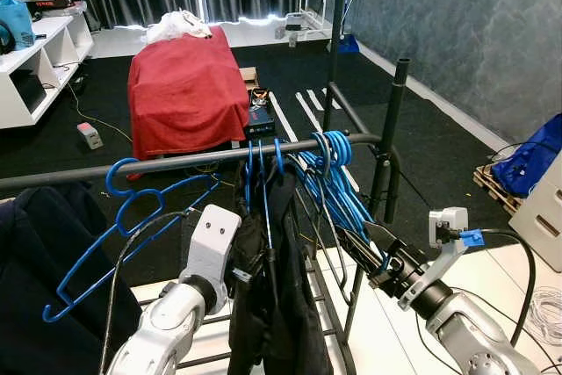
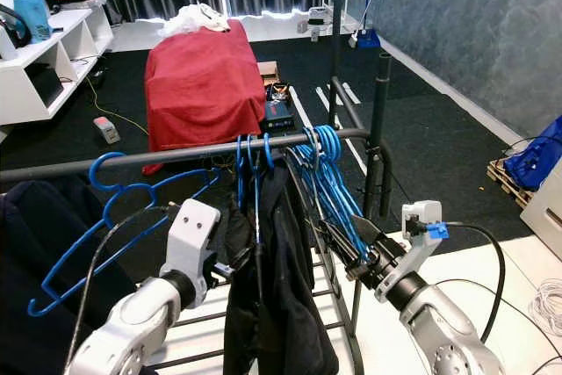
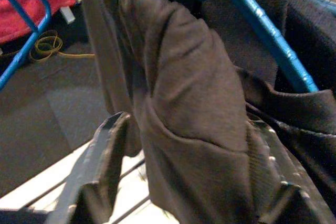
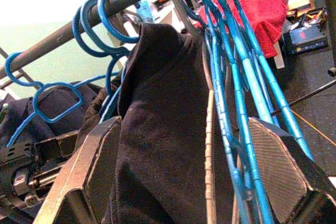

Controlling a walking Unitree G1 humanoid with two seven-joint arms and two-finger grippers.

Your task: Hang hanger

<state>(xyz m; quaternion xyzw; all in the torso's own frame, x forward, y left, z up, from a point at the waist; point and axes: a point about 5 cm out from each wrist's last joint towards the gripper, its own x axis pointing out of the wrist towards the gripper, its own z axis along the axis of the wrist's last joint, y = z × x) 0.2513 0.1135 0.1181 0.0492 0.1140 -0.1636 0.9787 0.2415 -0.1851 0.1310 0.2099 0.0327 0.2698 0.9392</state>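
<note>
A dark rail (image 1: 176, 162) runs across the clothes rack. A black garment (image 1: 272, 305) hangs from it on a blue hanger (image 1: 263, 164). To its right, several empty blue hangers (image 1: 338, 182) hang bunched together. One more empty blue hanger (image 1: 123, 217) hangs tilted at the left. My left gripper (image 3: 191, 135) is open, its fingers (image 3: 105, 166) on either side of a fold of the black garment (image 3: 189, 103). My right gripper (image 4: 184, 129) reaches in from the right, open, with the blue hanger arms (image 4: 236, 93) between its fingers.
A dark navy garment (image 1: 44, 278) hangs at the rail's left end. The rack's upright post (image 1: 391, 129) stands just right of the hangers. Behind the rack are a red-covered table (image 1: 184, 85) and a white shelf (image 1: 35, 59). A blue bag (image 1: 536, 160) lies at the right wall.
</note>
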